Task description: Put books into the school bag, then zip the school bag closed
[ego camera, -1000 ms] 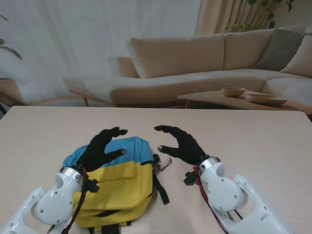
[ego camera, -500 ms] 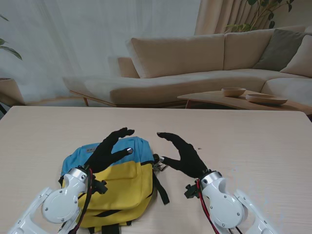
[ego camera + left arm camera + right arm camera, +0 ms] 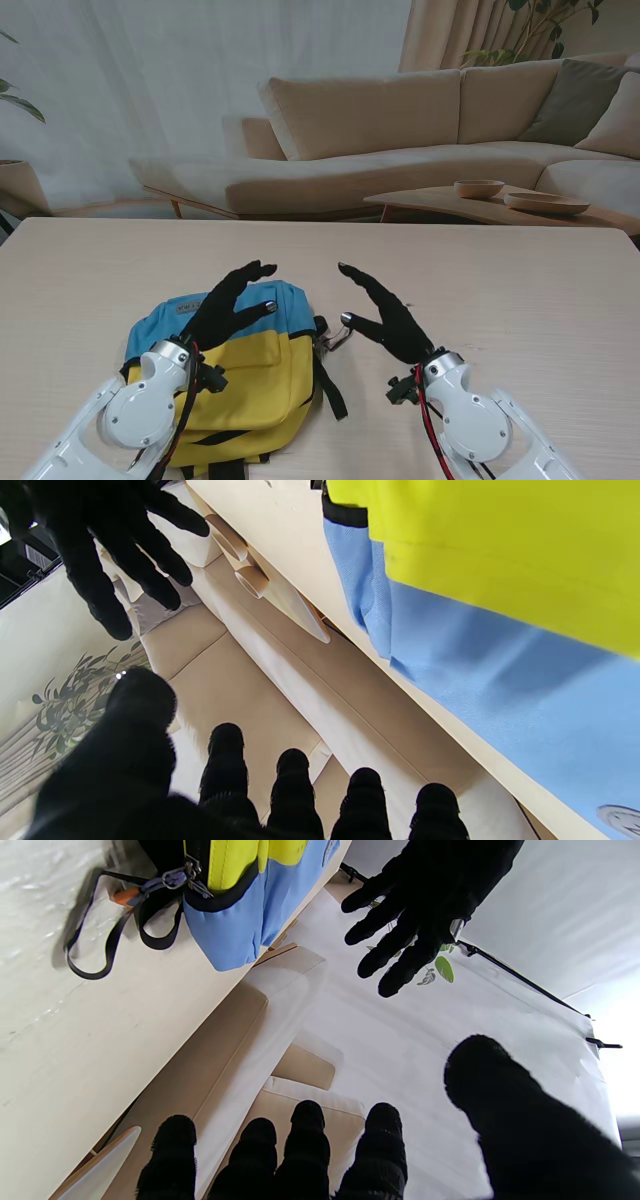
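Left hand: black-gloved left hand (image 3: 228, 303) hovers over the blue upper part of the bag, fingers spread and slightly curled, holding nothing; the wrist view shows air between its fingertips (image 3: 292, 765) and the fabric.
Right hand: black-gloved right hand (image 3: 385, 313) hangs over bare worktop just beside the bag's right edge, fingers fanned apart, thumb out, empty.
School bag: soft blue-and-yellow fabric school bag (image 3: 240, 370) lies flat toward the near-left part of the pale wooden worktop (image 3: 520, 290), blue end away from me, yellow end toward the near edge.
Straps: black webbing straps (image 3: 330, 385) trail off the bag's right side; the right wrist view shows a loose black loop (image 3: 95, 947) and a metal zip pull (image 3: 177, 877) at the bag's corner.
Books: none visible on the worktop in any view.
Stage: my judgement is that packing is likely finished, or else has not started; I cannot tell which.
Risk: a finger could snag in the loose strap loop and drag the bag sideways; pulling the zip with the soft bag unbraced could slide it toward the near edge.
Hidden: whether the main zip is closed cannot be seen; the bag's near end is cut off by the frame and covered by the left forearm.
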